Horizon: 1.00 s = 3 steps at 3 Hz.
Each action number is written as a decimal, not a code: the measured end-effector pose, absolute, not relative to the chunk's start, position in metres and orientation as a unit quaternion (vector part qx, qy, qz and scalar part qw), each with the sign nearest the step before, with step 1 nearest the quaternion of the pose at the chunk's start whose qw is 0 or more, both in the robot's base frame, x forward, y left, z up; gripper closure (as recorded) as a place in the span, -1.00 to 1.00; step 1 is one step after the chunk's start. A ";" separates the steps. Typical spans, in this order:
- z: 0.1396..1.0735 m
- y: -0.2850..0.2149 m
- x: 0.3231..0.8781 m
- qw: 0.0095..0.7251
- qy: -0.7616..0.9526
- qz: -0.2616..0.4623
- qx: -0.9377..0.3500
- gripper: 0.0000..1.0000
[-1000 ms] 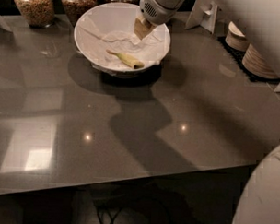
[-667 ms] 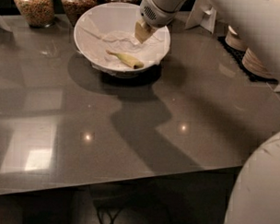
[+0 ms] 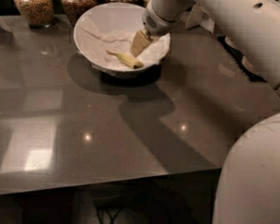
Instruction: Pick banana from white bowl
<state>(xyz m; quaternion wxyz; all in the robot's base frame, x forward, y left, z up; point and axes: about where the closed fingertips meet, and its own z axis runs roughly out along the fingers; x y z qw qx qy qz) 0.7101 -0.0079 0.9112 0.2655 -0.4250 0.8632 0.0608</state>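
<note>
Down it comes: the robot's cream-tipped gripper (image 3: pixel 139 43) has dipped lower into the wide round white paper-lined bowl (image 3: pixel 86 39). Inside, the small curved yellow banana (image 3: pixel 126 60) lies flat. The gripper is just above its right end (clenched or released, cannot tell), angled down for the grab.

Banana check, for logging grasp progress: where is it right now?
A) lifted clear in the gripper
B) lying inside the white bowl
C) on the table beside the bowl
B: the banana lies inside the white bowl, with the gripper close above its right end.
</note>
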 end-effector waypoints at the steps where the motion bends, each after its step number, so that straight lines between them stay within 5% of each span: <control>1: 0.899 -0.004 0.713 0.257 0.866 0.073 -0.422 -0.46; 3: 0.881 0.013 0.718 0.239 0.872 0.097 -0.416 -0.30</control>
